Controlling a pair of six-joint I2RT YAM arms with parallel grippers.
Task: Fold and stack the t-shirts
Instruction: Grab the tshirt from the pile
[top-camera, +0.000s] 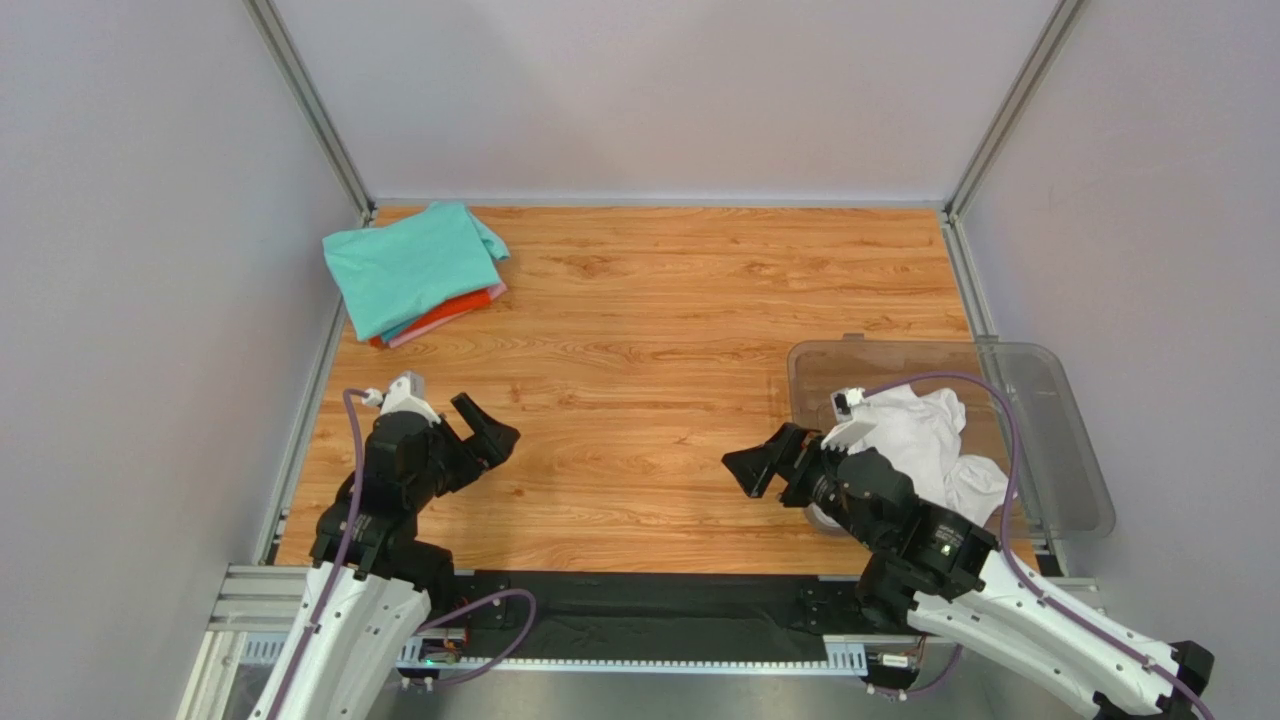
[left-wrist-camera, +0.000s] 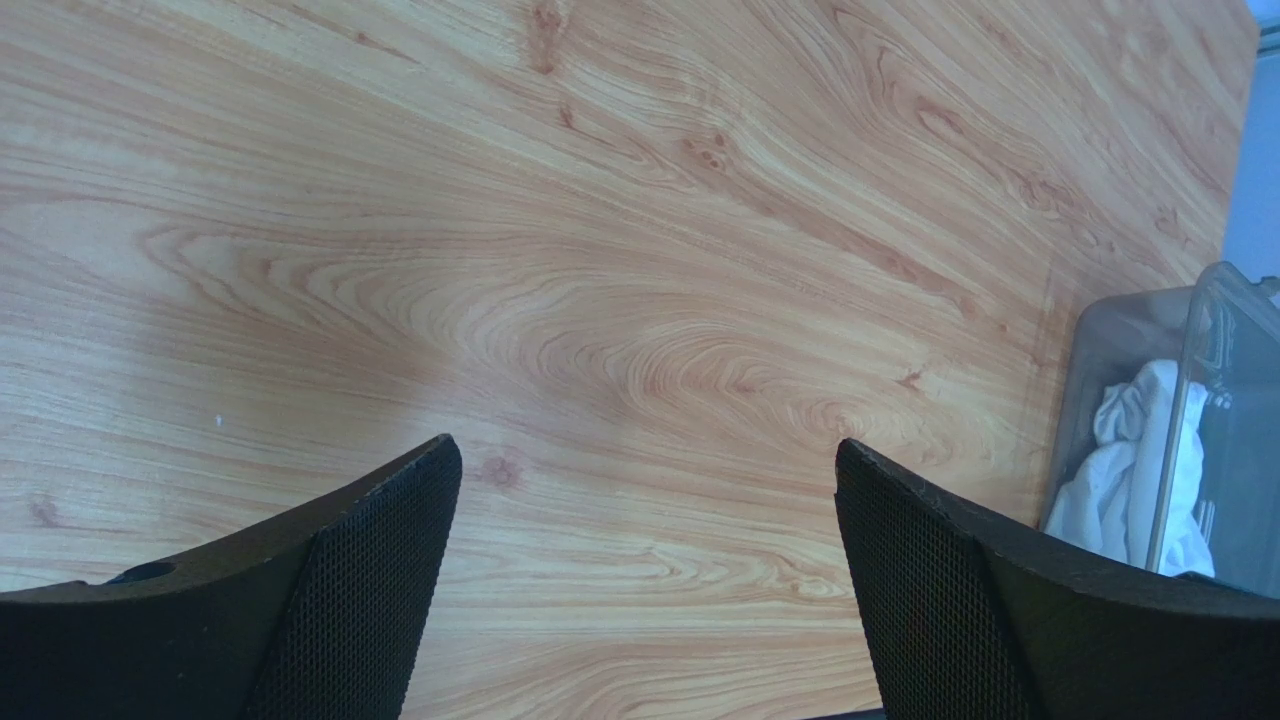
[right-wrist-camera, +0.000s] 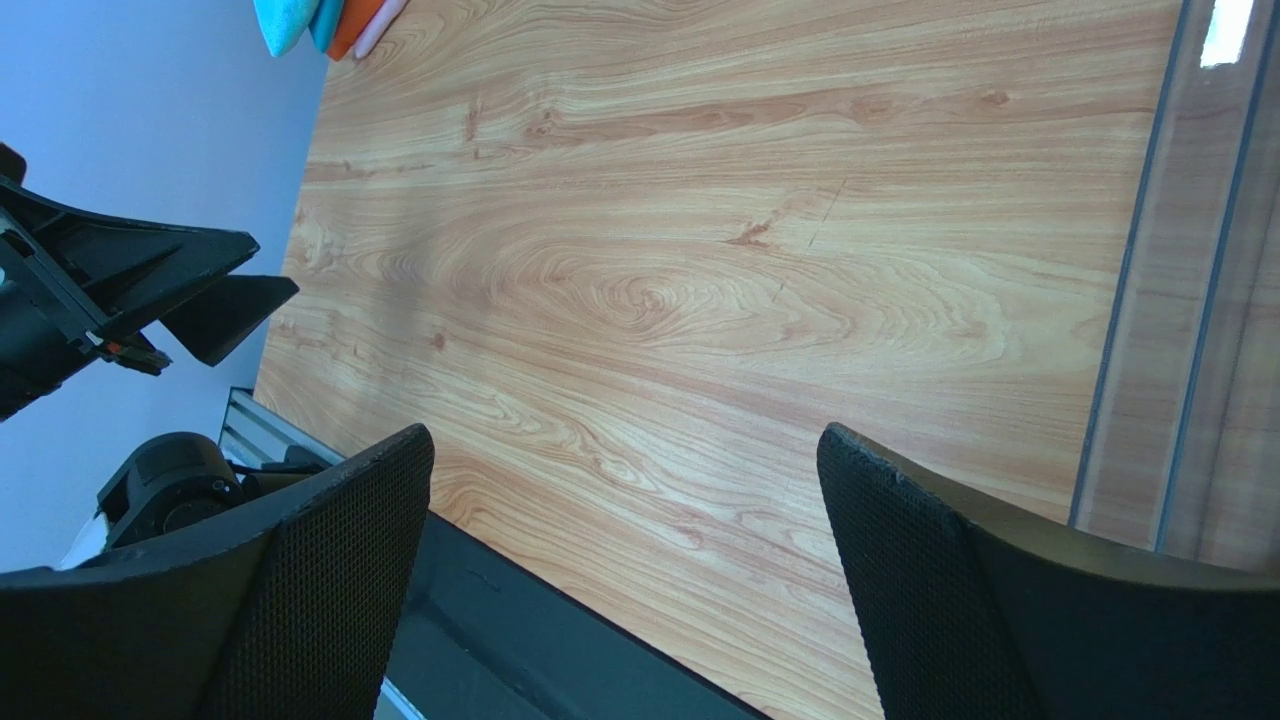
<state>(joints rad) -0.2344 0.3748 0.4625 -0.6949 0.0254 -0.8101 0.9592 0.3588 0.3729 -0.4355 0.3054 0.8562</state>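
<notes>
Both arms' jaws hung spread and empty over the counter (top-camera: 661, 345). The white shirt (top-camera: 924, 435) lay crumpled in the bin (top-camera: 1070, 450), behind the right jaws, which pointed away. The folded stack (top-camera: 413, 270) sat far-left. Judged step: fetching the last shirt, so the right arm would have to turn toward the bin.

A light wooden tabletop (top-camera: 661, 345) fills the middle of the frame, with a clear plastic bin (top-camera: 1056, 447) standing at its right edge toward the lower right, pale grey walls (top-camera: 150, 225) on three sides, slanting metal rails (top-camera: 310, 105) in the upper corners, and a black strip (top-camera: 646, 615) along the bottom.
</notes>
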